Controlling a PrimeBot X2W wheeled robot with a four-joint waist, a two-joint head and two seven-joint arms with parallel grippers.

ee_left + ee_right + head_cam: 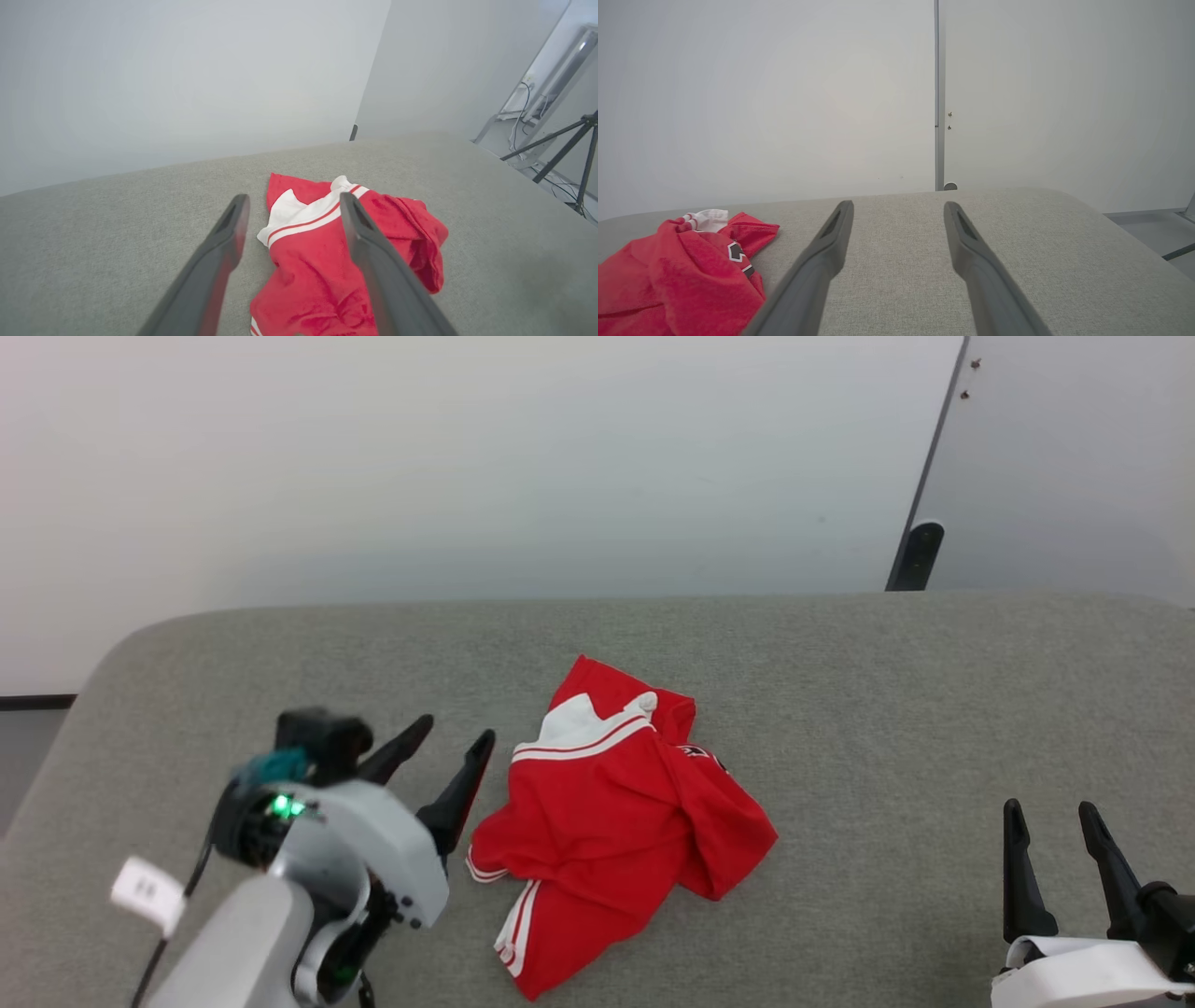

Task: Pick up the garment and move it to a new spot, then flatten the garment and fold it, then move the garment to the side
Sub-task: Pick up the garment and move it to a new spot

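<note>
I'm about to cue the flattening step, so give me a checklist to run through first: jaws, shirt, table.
1. Left jaws open, holding nothing: ok.
2. Right jaws open, holding nothing: ok.
3. Shirt wholly on the table: ok.
4. Shirt lying flat: not ok, crumpled with folds.
5. Both sleeves located: cannot tell, the cloth is bunched.
6. Right jaws apart from the shirt: ok, they stand off to its right.

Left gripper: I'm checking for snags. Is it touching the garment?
Apart. Head view shows grey cushion between the left gripper and the garment.
</note>
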